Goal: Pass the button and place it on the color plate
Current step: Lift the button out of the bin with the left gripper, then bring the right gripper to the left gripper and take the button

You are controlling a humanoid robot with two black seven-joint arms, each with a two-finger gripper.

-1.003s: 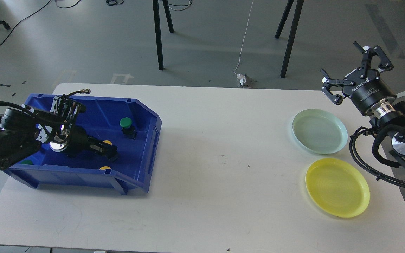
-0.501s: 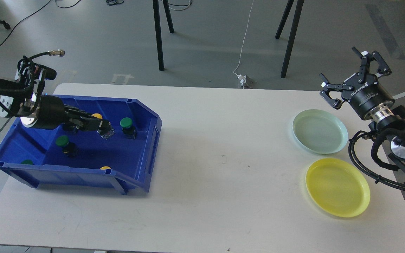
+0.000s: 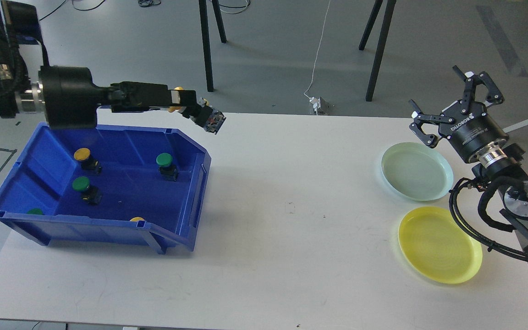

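My left gripper (image 3: pixel 195 109) is shut on a yellow button (image 3: pixel 210 120) with a dark base, held in the air above the far right corner of the blue bin (image 3: pixel 186 183). Its yellow cap peeks out behind the fingers. In the bin lie a yellow button (image 3: pixel 85 157), two green buttons (image 3: pixel 166 165) (image 3: pixel 85 188), and parts of others at the near wall. My right gripper (image 3: pixel 447 103) is open and empty, raised beyond the pale green plate (image 3: pixel 416 171). The yellow plate (image 3: pixel 440 244) lies nearer, at the right.
The white table (image 3: pixel 291 215) carries the bin at the left and the two plates at the right. Black stand legs (image 3: pixel 206 46) and a white cable (image 3: pixel 316 59) are on the floor beyond the table. My right arm's cables (image 3: pixel 475 220) hang beside the yellow plate.
My left gripper has risen out of the bin with the yellow button and swung right, above the bin's far right corner. My right gripper has shifted slightly left.
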